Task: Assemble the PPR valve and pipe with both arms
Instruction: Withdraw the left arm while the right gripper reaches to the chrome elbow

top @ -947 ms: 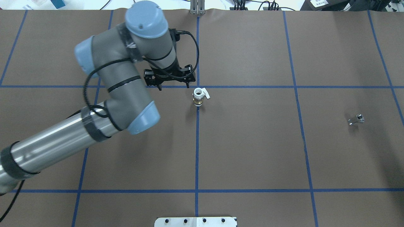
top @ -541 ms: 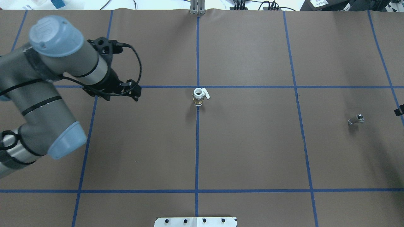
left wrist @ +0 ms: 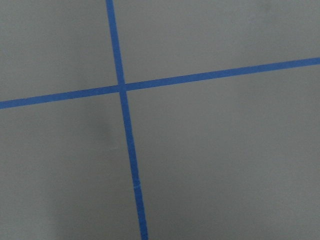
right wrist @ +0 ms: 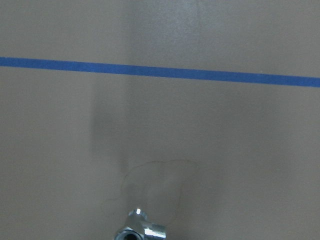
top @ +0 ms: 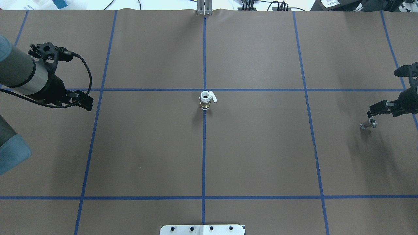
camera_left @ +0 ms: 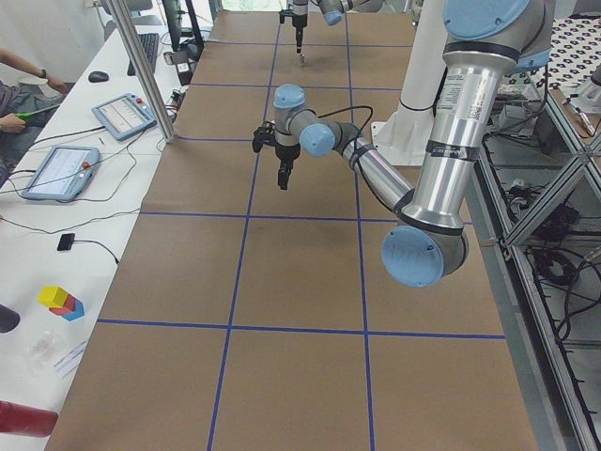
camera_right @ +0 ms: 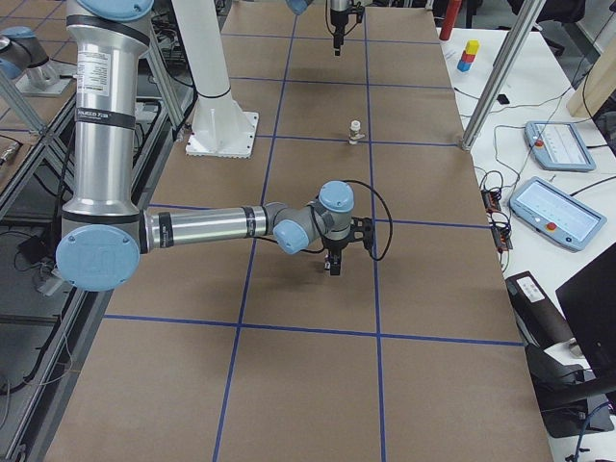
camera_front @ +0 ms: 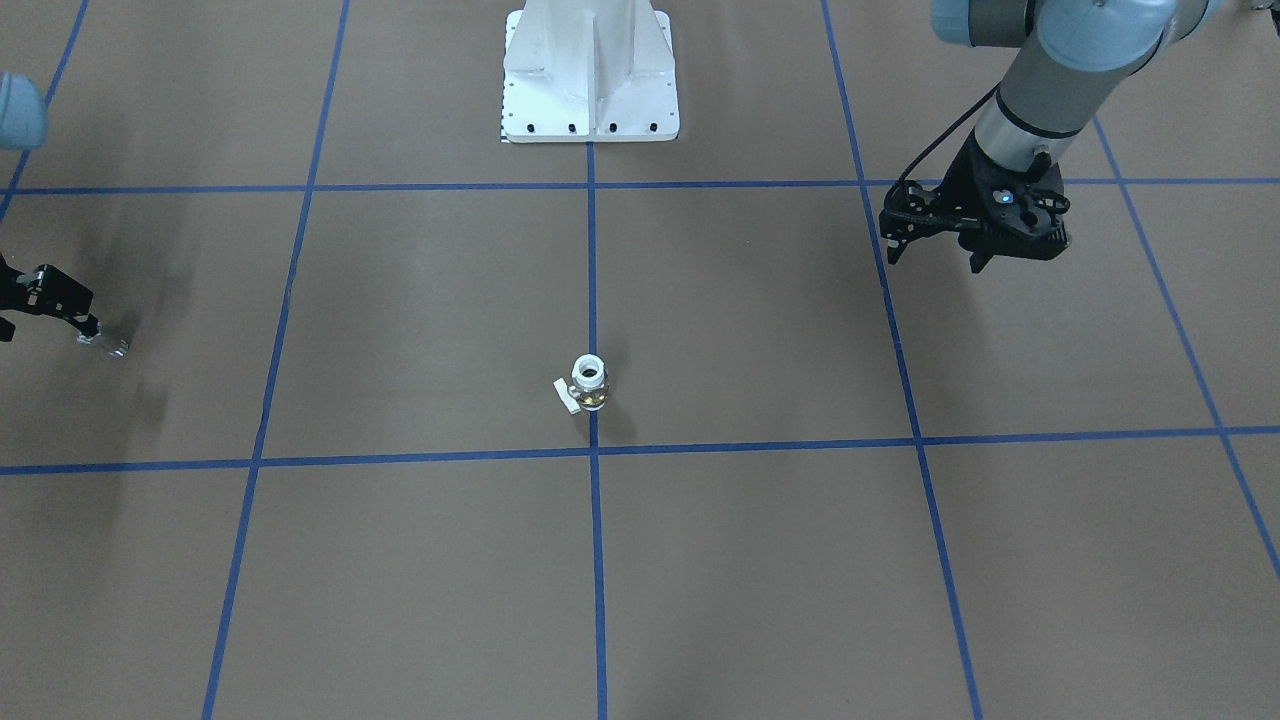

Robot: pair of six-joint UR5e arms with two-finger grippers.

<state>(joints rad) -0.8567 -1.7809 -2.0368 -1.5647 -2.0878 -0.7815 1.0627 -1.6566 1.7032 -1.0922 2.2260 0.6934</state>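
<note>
The PPR valve (top: 205, 99) stands upright at the table's middle on a blue tape line, white handle to its right; it also shows in the front view (camera_front: 588, 383). The tiny silvery pipe (top: 368, 124) lies far right on the table, also in the front view (camera_front: 103, 343) and at the bottom edge of the right wrist view (right wrist: 140, 231). My right gripper (top: 383, 109) hovers open just beside the pipe, holding nothing (camera_front: 45, 325). My left gripper (top: 75, 101) is open and empty at the far left, well away from the valve (camera_front: 932, 258).
The white pedestal base (camera_front: 590, 70) stands at the robot's side of the table. Blue tape lines (left wrist: 122, 87) grid the brown mat. A metal post (camera_left: 141, 70) and a desk with tablets (camera_left: 122, 113) lie beyond the table's far edge.
My left arm has swung left, from just beside the valve to the table's left edge. My right gripper has come in from the right edge and now sits by the pipe.
</note>
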